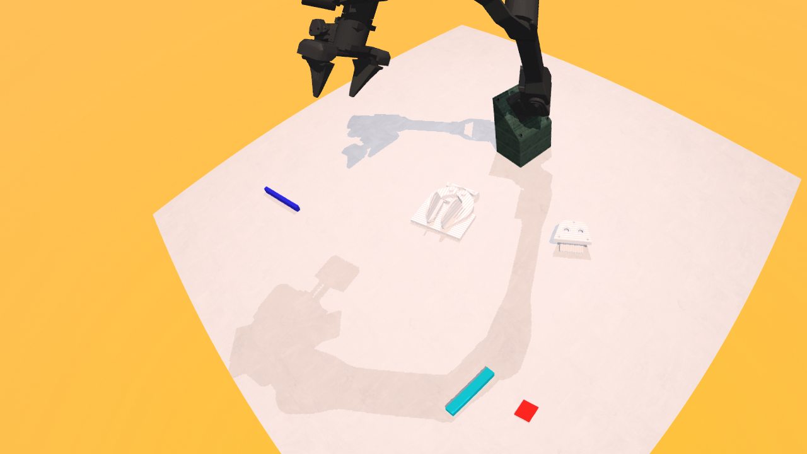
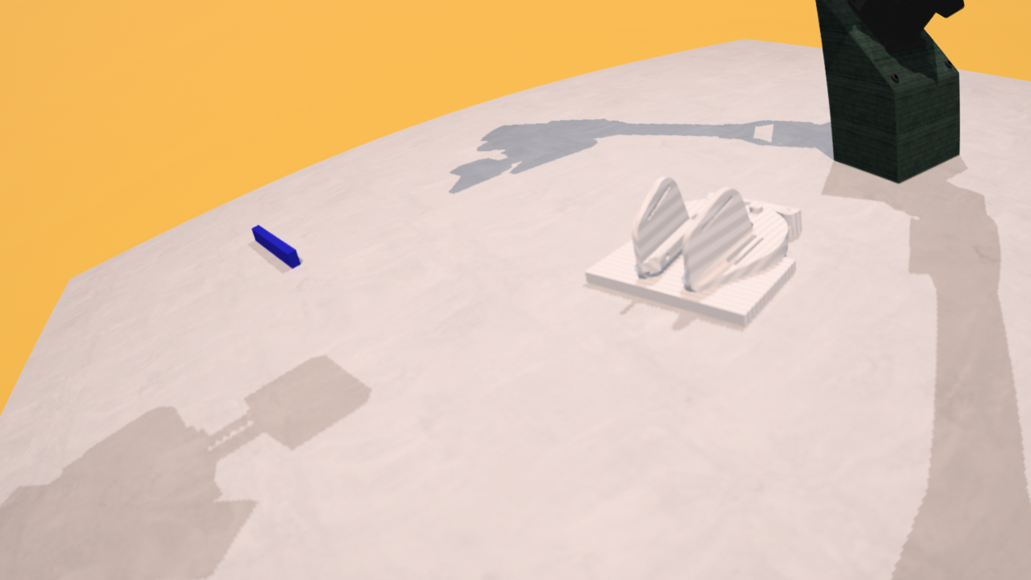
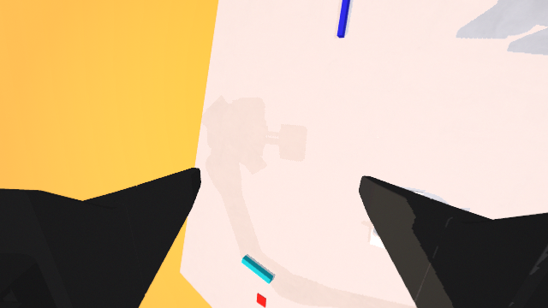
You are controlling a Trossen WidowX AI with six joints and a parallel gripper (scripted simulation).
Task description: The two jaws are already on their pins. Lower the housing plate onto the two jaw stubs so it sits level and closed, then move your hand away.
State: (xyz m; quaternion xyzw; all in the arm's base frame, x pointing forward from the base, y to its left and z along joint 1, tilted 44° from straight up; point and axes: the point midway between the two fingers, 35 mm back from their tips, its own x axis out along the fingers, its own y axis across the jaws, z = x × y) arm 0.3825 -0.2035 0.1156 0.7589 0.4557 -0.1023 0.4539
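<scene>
A white base with two jaws [image 1: 447, 210] standing on it sits near the middle of the table; it also shows in the exterior view [image 2: 697, 248]. The white housing plate [image 1: 571, 237] lies apart to its right, flat on the table. My gripper [image 1: 338, 84] hangs high above the far left part of the table, open and empty, far from both. In the wrist view the two black fingers stand wide apart over bare table.
The dark green arm base [image 1: 521, 128] stands at the back. A blue bar [image 1: 281, 199] lies at the left. A cyan bar [image 1: 469, 390] and a red square [image 1: 526, 410] lie near the front edge.
</scene>
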